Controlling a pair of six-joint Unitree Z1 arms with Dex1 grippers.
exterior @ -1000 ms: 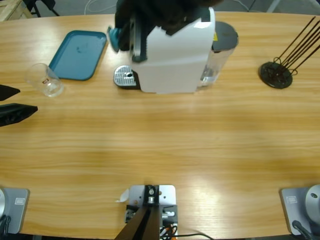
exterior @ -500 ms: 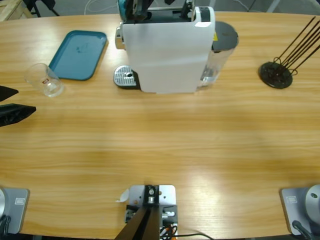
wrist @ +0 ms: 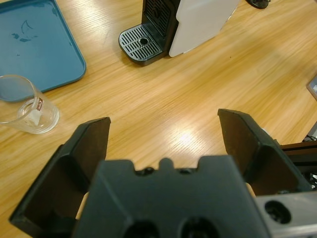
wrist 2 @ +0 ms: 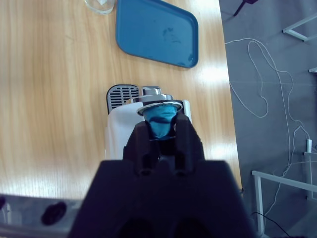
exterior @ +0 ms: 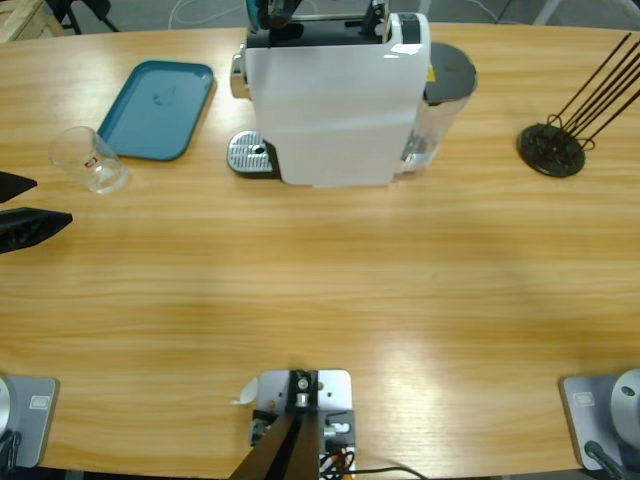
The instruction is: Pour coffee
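Observation:
My right gripper [wrist 2: 161, 125] is shut on a teal coffee capsule [wrist 2: 160, 118], held above the top of the white coffee machine [wrist 2: 119, 141]. In the high view the capsule [exterior: 254, 12] shows at the table's far edge, over the machine [exterior: 335, 105]. Its metal drip tray [exterior: 250, 155] is bare. A clear glass tumbler [exterior: 90, 160] with a small red mark stands left of the machine, holding no liquid; no coffee shows. My left gripper [exterior: 30, 203] rests open at the left edge, just short of the tumbler [wrist: 25, 104].
A teal serving tray [exterior: 160, 108] lies between the tumbler and the machine. A black wire rack [exterior: 555, 145] stands at the far right. The machine's water tank [exterior: 440, 100] sits on its right side.
The right arm, which covered the machine's top left a second ago, has drawn back toward the far edge with the capsule. The left gripper and the tumbler have not moved.

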